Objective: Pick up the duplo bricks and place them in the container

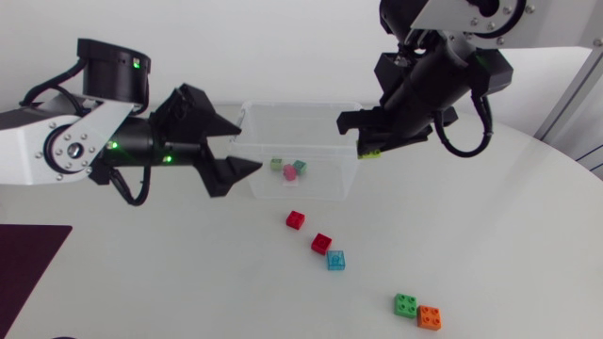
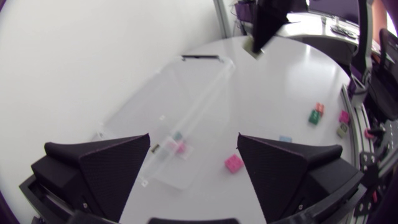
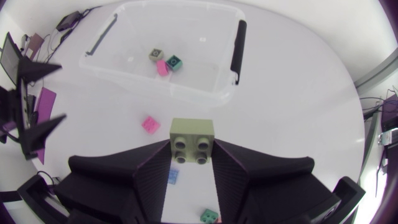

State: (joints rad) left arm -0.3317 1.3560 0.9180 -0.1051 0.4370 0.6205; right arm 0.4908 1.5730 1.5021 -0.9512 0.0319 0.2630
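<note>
My right gripper (image 3: 191, 163) is clamped on an olive brick (image 3: 191, 142), a finger pressing each side, studs facing the wrist cam. Ahead of it and lower down sits the clear container (image 3: 180, 94), and there's already a greyish brick (image 3: 156, 55), a teal brick (image 3: 175, 61) and a pink brick (image 3: 162, 68) in it. Below the gripper, loose on the table (image 1: 188, 273), are a red brick (image 1: 295, 219), a second red brick (image 1: 321, 243) and a blue brick (image 1: 335, 260). In front of them are a green brick (image 1: 405, 304) and an orange brick (image 1: 430, 317) side by side. My left gripper (image 1: 247, 151) is at the container's left end, spread wide with nothing in it
</note>
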